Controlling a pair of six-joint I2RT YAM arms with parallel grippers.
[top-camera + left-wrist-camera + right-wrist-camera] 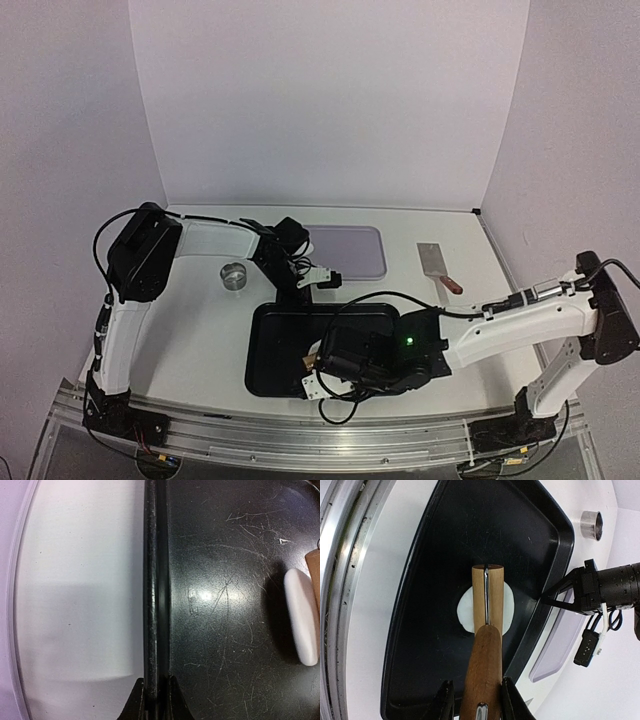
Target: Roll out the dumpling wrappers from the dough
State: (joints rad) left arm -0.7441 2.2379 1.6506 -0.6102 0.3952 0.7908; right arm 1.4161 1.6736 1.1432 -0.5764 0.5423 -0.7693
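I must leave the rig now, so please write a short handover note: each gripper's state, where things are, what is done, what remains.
Left gripper: shut on the rim of the black rectangular tray.
Right gripper: shut on the wooden rolling pin, which lies on the white roundish dough in the tray.
Small metal ring: on the table beyond the tray.
Done: pin placed on dough, which looks thick.
Left: roll it thin, cut wrappers; none visible.

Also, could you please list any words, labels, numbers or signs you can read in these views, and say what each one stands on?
None can be read.
The black tray bears a faint stamped mark on its floor, too blurred to read.
The rolling pin, metal ring and cleaver show no lettering.
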